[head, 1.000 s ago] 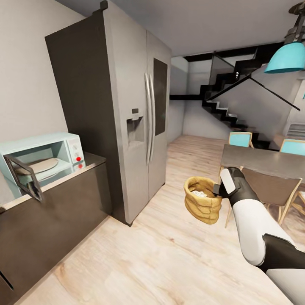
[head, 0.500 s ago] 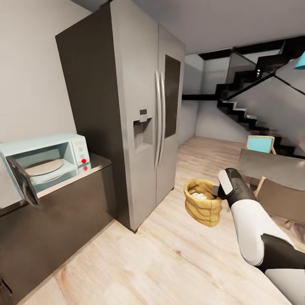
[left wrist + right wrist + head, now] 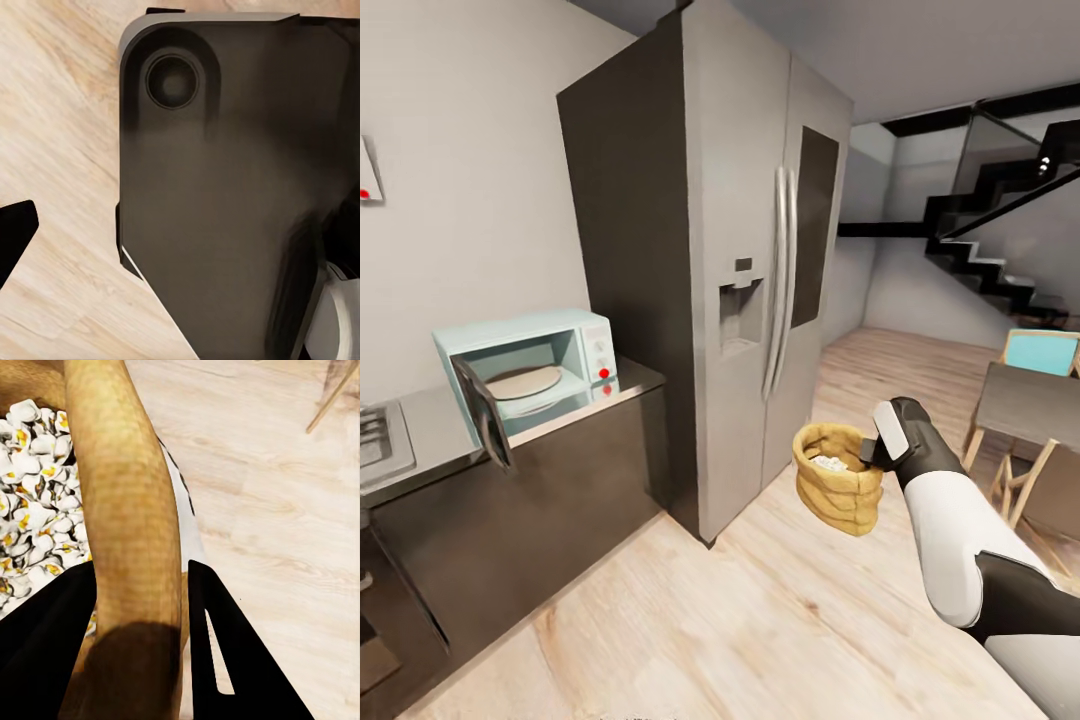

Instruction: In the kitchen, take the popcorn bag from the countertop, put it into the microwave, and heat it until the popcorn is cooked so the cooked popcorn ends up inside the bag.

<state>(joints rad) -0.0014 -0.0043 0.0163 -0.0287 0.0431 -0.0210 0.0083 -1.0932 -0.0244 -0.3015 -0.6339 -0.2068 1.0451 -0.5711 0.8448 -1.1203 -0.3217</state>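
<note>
Popcorn bag point(image 3: 838, 488): carried over floor, rolled rim clamped in right end effector point(image 3: 878, 452), popcorn point(image 3: 34, 502) inside. View swung left since a second ago; microwave point(image 3: 530, 370) (door open) on bench point(image 3: 420, 440) now nearer centre: approach under way

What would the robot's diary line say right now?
phase: carrying | right gripper: shut on popcorn bag rim | popcorn: inside bag | microwave: door open, on countertop | bag: above floor, not inside yet
</note>
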